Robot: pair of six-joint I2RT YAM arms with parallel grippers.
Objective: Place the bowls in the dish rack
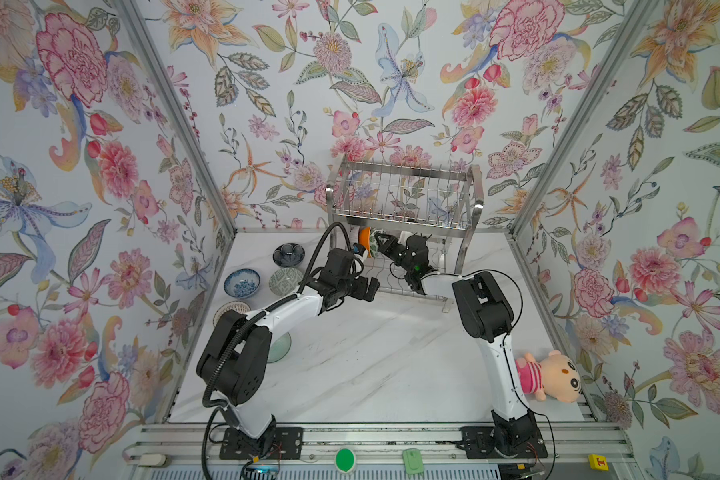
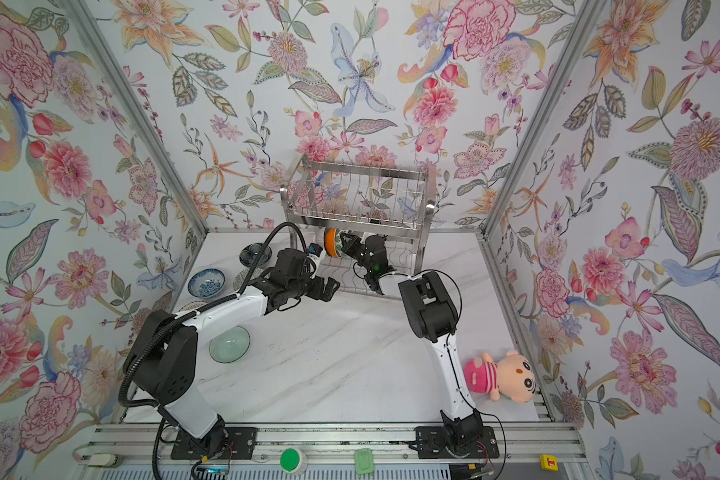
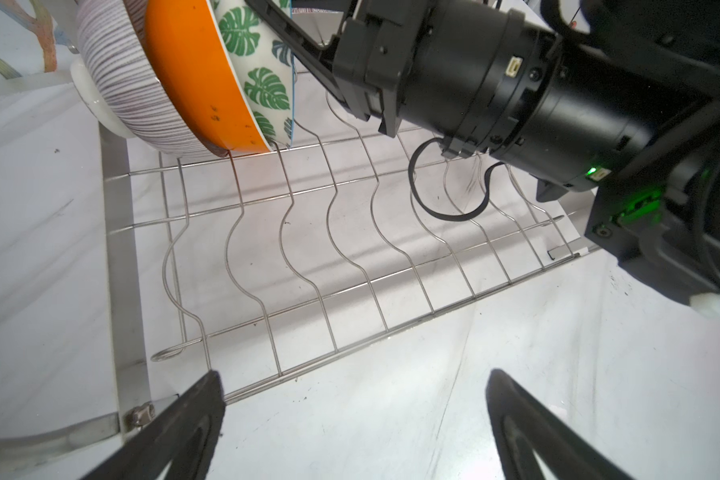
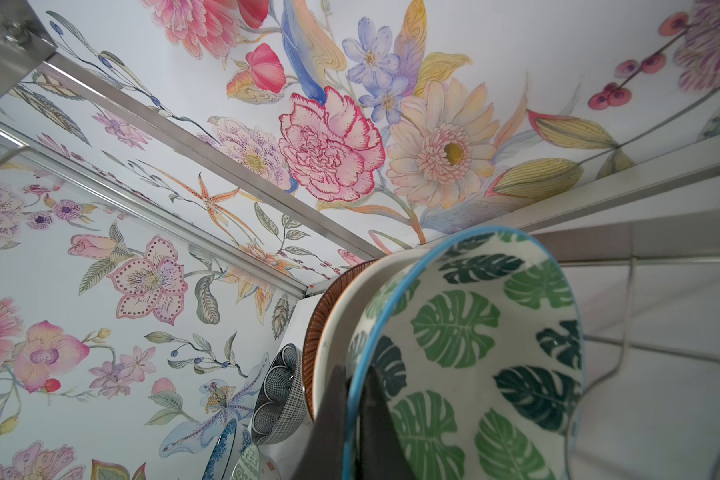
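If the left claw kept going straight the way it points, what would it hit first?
Probably the front wire of the lower shelf of the dish rack, just ahead of the open left claw. The right arm lies farther on; height is unclear, so the claw might skim over the wires.

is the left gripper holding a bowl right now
No, the left gripper stands open and empty, facing the dish rack.

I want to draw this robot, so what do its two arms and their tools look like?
The left arm and right arm are smooth white tubes with chunky black joints. A thick ribbed black hose loops along the left one; the right has thin black wires and a small green light. The left tool and right tool are black with pointed fingers.
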